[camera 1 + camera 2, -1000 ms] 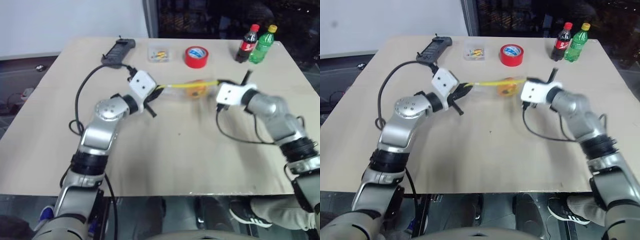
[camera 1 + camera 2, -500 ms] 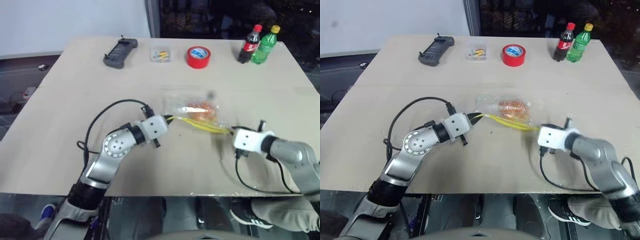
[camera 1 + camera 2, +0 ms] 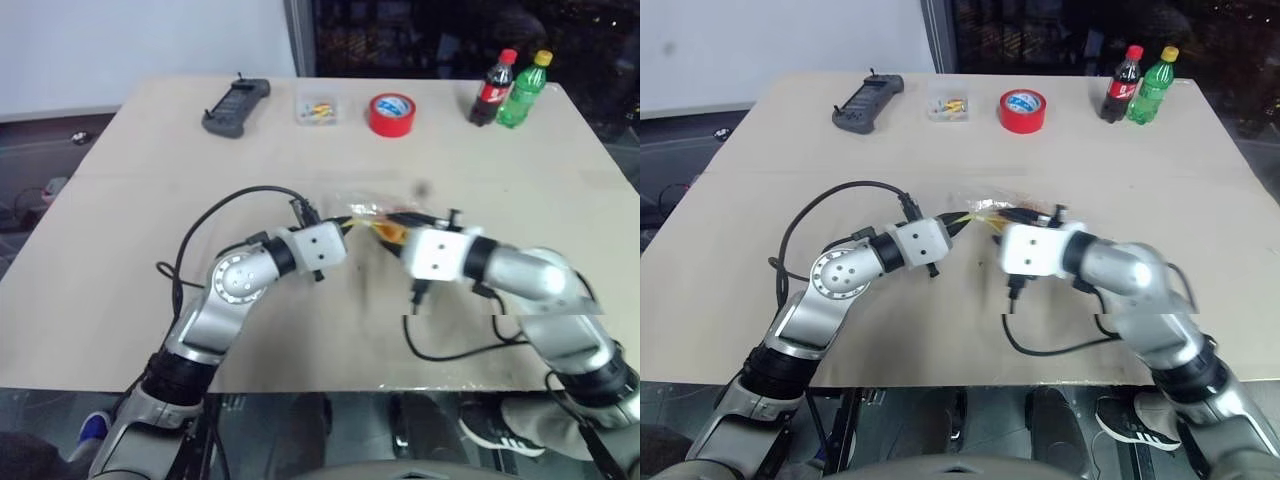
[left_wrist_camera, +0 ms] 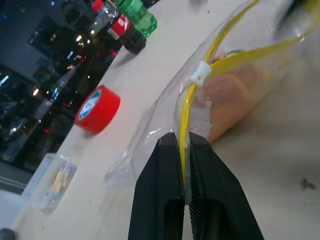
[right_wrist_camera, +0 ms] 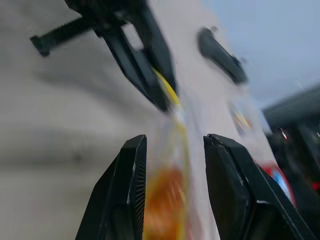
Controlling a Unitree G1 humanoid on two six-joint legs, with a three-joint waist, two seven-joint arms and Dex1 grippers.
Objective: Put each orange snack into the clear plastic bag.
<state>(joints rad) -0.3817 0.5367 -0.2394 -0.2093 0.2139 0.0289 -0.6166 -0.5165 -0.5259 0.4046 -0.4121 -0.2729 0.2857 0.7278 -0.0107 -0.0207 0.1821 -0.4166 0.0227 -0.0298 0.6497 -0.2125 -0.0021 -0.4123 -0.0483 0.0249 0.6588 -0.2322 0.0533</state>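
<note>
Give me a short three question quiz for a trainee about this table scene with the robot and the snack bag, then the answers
1. True or false: the left pincer is shut on the yellow seal strip of the crinkly clear plastic bag.
2. Multiple choice: the right pincer stands (a) shut on the red tape roll, (b) open with the bag between its fingers, (c) shut on the green plastic bottle.
3. Short answer: what shows inside the bag?

Key:
1. True.
2. b.
3. An oval orange-brown snack.
</note>
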